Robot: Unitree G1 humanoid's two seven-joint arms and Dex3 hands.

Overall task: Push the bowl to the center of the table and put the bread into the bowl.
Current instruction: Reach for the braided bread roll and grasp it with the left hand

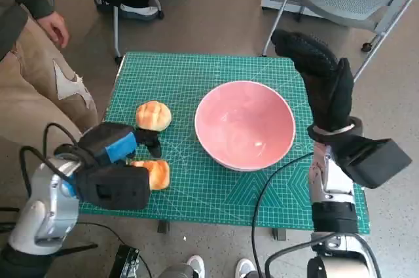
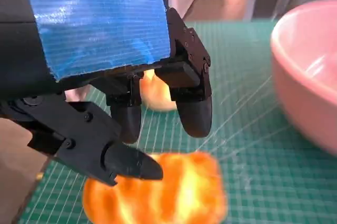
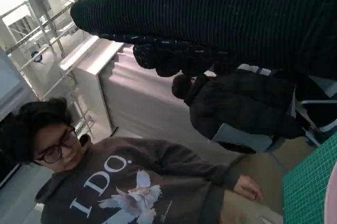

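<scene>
Steep overhead; two close wrist views

My left hand (image 1: 121, 149) is black, a strip of bright blue tape (image 2: 100, 26) with fine ribbing across its back. My right hand (image 1: 319, 75) wears a black knitted glove, ribbed in the right wrist view. Bowl (image 1: 244, 125): plain pink, paler glints inside. Both bread rolls (image 1: 153, 115) (image 1: 156, 173) golden-orange with lighter cream streaks. Table mat (image 1: 196, 72): green, ruled in a fine pale grid with diagonal lines. My forearms (image 1: 40, 209) pale grey. A person's sweatshirt (image 3: 131, 182) is dark brown with white lettering and a white bird print.
</scene>
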